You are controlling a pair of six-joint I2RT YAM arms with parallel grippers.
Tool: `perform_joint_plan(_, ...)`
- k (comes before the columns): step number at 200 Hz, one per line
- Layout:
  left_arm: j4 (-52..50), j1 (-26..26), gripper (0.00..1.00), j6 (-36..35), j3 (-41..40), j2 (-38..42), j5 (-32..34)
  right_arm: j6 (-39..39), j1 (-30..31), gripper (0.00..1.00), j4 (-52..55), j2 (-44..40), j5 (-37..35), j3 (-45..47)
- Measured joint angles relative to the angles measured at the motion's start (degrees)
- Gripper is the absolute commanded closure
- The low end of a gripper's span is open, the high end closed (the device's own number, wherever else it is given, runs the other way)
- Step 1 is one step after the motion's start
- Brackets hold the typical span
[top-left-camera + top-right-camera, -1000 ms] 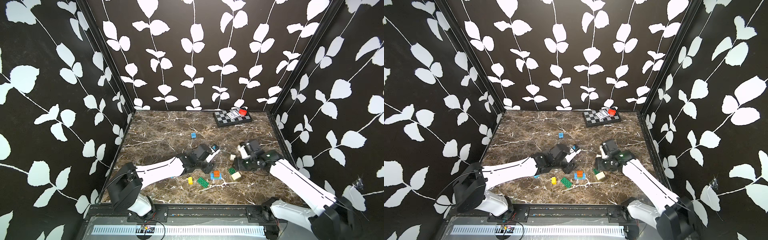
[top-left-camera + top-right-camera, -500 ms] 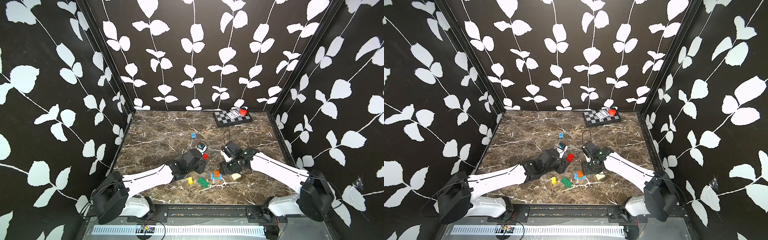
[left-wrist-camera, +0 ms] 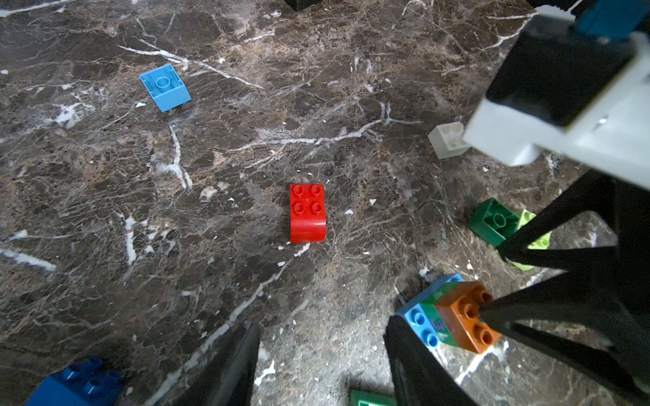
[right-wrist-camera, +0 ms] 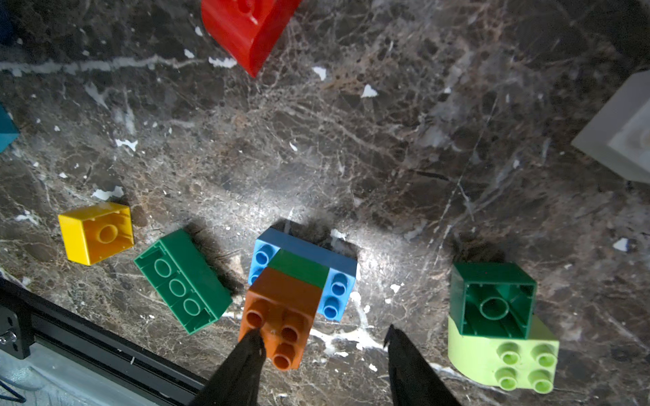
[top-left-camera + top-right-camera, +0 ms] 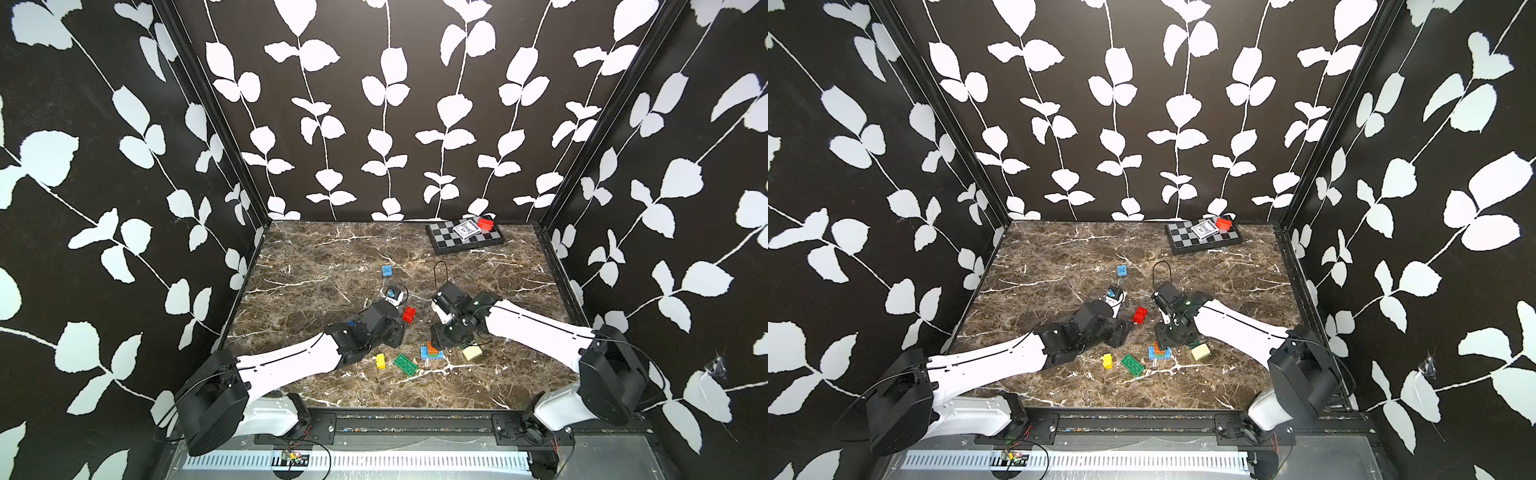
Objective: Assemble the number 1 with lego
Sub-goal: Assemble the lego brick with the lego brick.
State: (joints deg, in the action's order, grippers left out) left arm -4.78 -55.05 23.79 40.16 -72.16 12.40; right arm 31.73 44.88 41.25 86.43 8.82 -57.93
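Operator: How does the lego look?

Me: Chunky studded bricks, scattered on the marble table (image 5: 316,266). The lego stack (image 4: 299,277) stands near the front edge, a little right of centre. It has a light blue oblong base, a green brick on that, and an orange brick (image 4: 281,309) on top. A red brick (image 3: 307,212) lies studs up at mid-table, between my two arms.

Operator: And your jaws?

Me: My right gripper (image 4: 322,332) stands partly open and holds nothing. One fingertip (image 4: 251,342) hovers above the orange brick's studs, and the other hangs clear on the stack's right. My left gripper (image 3: 322,323) is also partly open and empty, with its fingers well above the table.

Operator: What do the wrist cameras add?

Me: From above, the lime brick (image 5: 472,353) right of the stack looks cream, and my arm covers what lies by it. The right wrist view shows a dark green brick (image 4: 492,302) there, hollow side up, against the lime one. It also shows the yellow brick (image 4: 96,232) and the green oblong brick (image 4: 183,281), left of the stack, with their hollows showing. The left wrist view shows a white brick (image 3: 446,140) by my right wrist and a dark blue brick (image 3: 77,383). Only the top views show the chessboard (image 5: 465,245) in the far right corner.
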Motion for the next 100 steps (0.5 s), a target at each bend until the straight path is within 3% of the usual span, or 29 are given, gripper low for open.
perform_joint_plan(100,-0.04,0.63,0.40,0.17,-0.24,0.11,0.31,0.33,0.83,0.49,0.81,1.66,-1.20,-1.38)
